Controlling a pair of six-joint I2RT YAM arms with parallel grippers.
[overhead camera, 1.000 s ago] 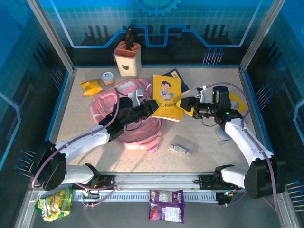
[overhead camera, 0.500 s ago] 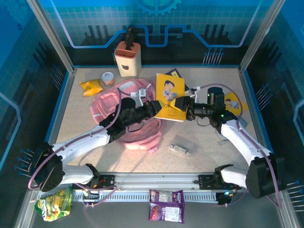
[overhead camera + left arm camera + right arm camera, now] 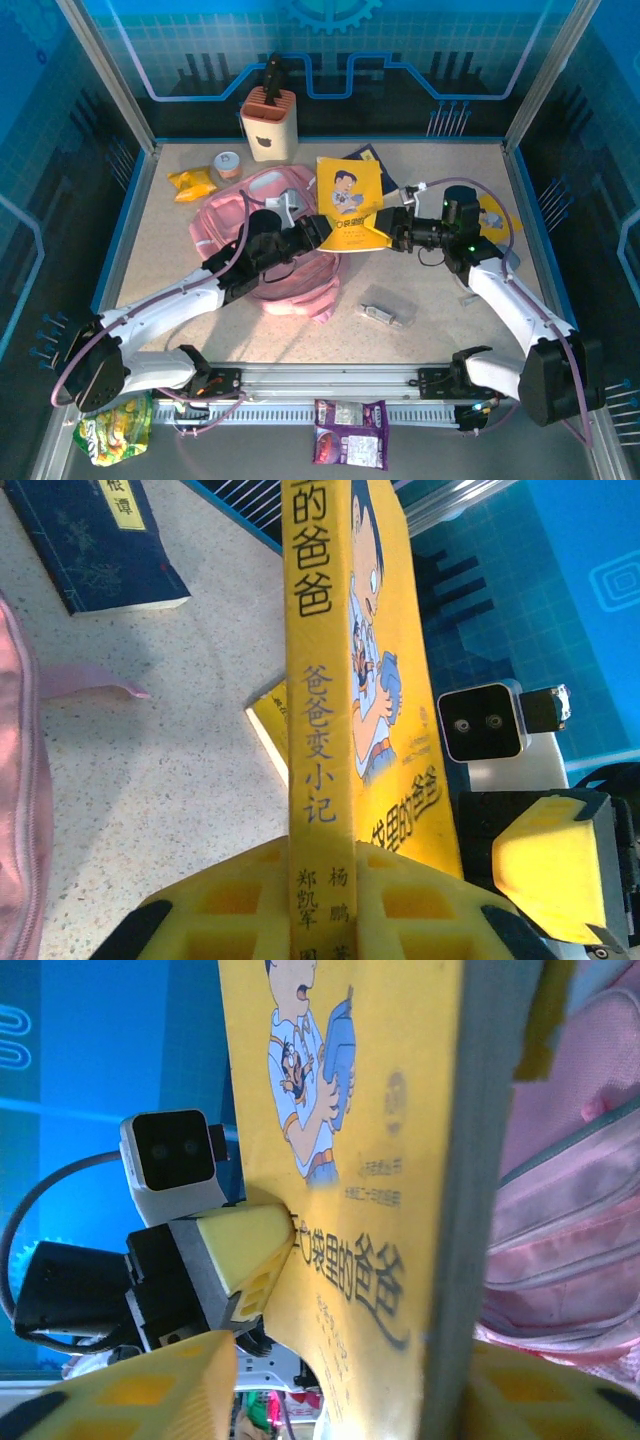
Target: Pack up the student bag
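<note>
Beside the bag (image 3: pixel 216 236), left gripper (image 3: pixel 322 229) clamps a book while right gripper (image 3: pixel 391 229) closes on it (image 3: pixel 351 198).

Yellow book (image 3: pixel 349 205), cartoon cover, between yellow fingers (image 3: pixel 235 905); pink student bag (image 3: pixel 215 230), grey trim; speckled beige tabletop (image 3: pixel 430 300).

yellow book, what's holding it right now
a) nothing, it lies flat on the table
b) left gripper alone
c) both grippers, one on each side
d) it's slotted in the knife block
b: the yellow book is raised off the table between the left gripper and the right gripper, but only the left wrist view shows it clamped between that gripper's own fingers.
</note>
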